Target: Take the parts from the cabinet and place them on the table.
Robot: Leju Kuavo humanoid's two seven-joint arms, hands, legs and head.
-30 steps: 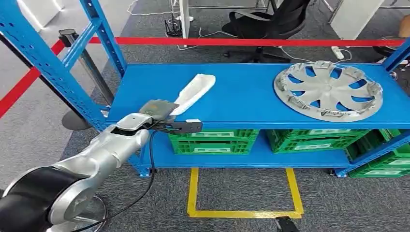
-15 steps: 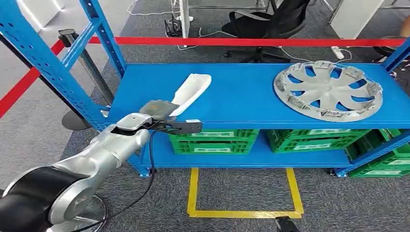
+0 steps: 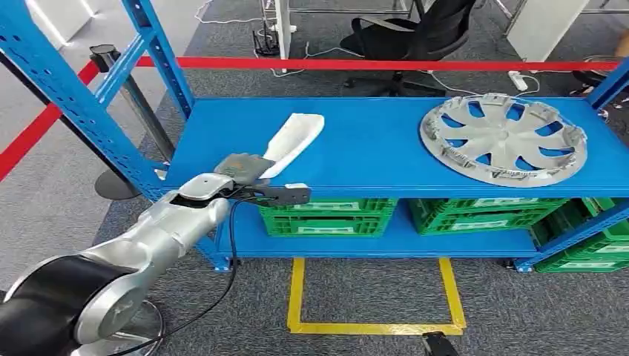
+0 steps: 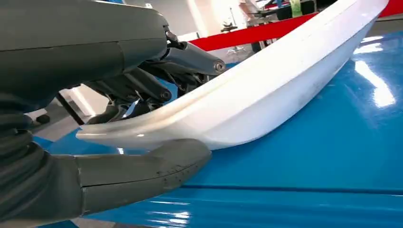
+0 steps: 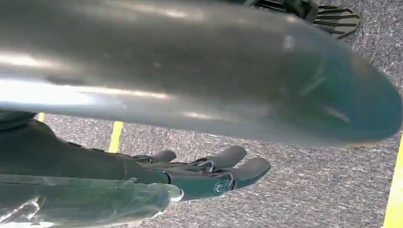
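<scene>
A long white moulded part (image 3: 295,141) lies on the blue cabinet shelf (image 3: 386,148), its near end at the shelf's front left. My left hand (image 3: 241,167) grips that near end. In the left wrist view the thumb (image 4: 142,168) is under the white part (image 4: 266,90) and the dark fingers (image 4: 142,88) close over it. A silver wheel cover (image 3: 504,138) rests flat on the shelf at the right. My right hand (image 5: 209,173) hangs over grey carpet with its fingers apart and nothing in them.
Green crates (image 3: 326,216) fill the lower shelf. Blue uprights (image 3: 67,96) frame the cabinet at the left. A red barrier tape (image 3: 386,64) runs behind it, with a stanchion (image 3: 130,96) and an office chair (image 3: 415,33) beyond. Yellow floor tape (image 3: 371,326) marks the carpet.
The white part's far end has shifted slightly left and turned a little in my left hand's grip. The wheel cover has not moved.
</scene>
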